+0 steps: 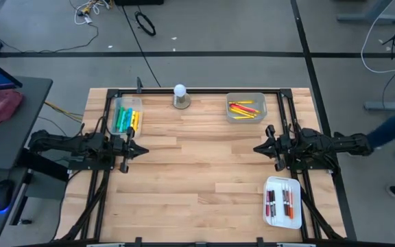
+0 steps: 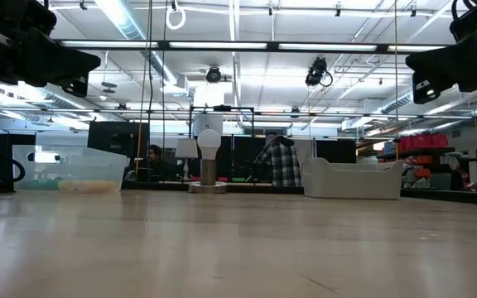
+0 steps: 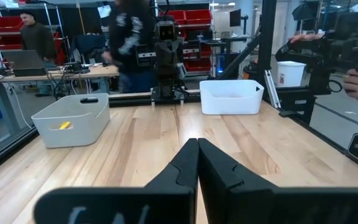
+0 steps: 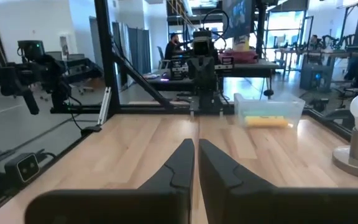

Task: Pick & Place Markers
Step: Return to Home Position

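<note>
hovering closed at opposite table (image 1: 197, 199) edges, left end effector (image 1: 142, 149) faces right end effector (image 1: 257, 148) across open wood.

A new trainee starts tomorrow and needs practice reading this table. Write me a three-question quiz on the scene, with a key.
1. True or false: the left gripper and the right gripper are both shut and empty.
2. The green markers lie in: A the clear tray; B the gray bin; C the white tray.
3. How many filled containers stand on the table?
Key: 1 true. 2 A. 3 three: the clear tray, the gray bin and the white tray.
</note>
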Controlling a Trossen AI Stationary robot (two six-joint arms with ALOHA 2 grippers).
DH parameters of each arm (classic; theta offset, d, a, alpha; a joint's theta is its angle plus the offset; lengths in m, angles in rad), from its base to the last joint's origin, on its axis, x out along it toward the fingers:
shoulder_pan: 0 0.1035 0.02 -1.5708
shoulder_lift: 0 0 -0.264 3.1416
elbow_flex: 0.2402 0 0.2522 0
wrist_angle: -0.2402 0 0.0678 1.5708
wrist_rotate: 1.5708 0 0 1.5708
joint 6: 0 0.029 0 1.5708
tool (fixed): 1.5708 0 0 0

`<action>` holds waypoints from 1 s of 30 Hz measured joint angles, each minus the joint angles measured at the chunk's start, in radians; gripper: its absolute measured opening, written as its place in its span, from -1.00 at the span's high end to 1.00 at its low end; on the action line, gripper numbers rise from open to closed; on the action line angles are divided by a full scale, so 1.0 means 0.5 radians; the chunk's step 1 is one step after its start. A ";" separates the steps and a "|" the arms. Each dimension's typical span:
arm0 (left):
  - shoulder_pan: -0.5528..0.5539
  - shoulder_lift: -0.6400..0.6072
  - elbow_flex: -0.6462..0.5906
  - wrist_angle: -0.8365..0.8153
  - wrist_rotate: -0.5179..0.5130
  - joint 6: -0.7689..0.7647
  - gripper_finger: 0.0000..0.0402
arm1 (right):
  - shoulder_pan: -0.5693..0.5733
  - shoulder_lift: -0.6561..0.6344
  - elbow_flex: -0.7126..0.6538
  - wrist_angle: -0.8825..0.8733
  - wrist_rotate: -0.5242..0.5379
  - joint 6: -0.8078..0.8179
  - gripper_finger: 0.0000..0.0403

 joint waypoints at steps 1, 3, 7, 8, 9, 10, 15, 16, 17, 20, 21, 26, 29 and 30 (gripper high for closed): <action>0.000 0.000 0.000 0.000 0.000 0.000 0.93 | 0.000 0.000 0.000 0.000 0.000 -0.001 0.87; 0.000 0.000 0.000 0.000 0.000 0.000 0.93 | 0.000 0.000 0.000 0.000 0.000 0.000 0.87; 0.000 0.000 0.000 0.000 0.000 0.000 0.93 | 0.000 0.000 0.000 0.006 0.001 0.036 0.87; 0.000 0.000 0.000 0.000 0.000 0.000 0.93 | 0.000 0.000 0.000 0.008 0.001 0.029 0.87; 0.000 0.000 0.000 0.000 0.000 0.000 0.93 | 0.000 -0.001 0.000 0.008 0.001 0.020 0.87; 0.000 0.000 0.000 0.000 0.000 0.000 0.93 | 0.000 -0.001 0.000 0.006 0.003 0.014 0.87; 0.000 0.000 0.000 0.000 0.000 0.000 0.93 | -0.001 0.015 0.000 0.006 0.004 0.092 0.87; 0.000 0.000 0.000 -0.001 0.000 0.000 0.93 | -0.001 0.023 0.000 0.004 0.004 0.103 0.87; 0.000 0.000 0.000 -0.001 0.000 0.000 0.93 | -0.001 0.024 -0.002 -0.002 0.004 0.120 0.87; 0.000 0.000 0.000 -0.001 0.000 0.000 0.93 | -0.001 0.023 -0.002 0.004 0.005 0.140 0.87; 0.000 0.000 0.000 -0.001 0.000 0.000 0.93 | -0.001 0.024 -0.002 0.003 0.005 0.137 0.87; 0.000 0.000 0.000 -0.001 0.000 0.000 0.93 | -0.001 0.024 -0.002 0.002 0.005 0.136 0.87; 0.000 0.000 0.000 -0.001 0.000 0.000 0.93 | -0.001 0.024 -0.002 0.002 0.005 0.136 0.87; 0.000 0.000 0.000 -0.001 0.000 0.000 0.93 | -0.001 0.024 -0.002 0.002 0.005 0.136 0.87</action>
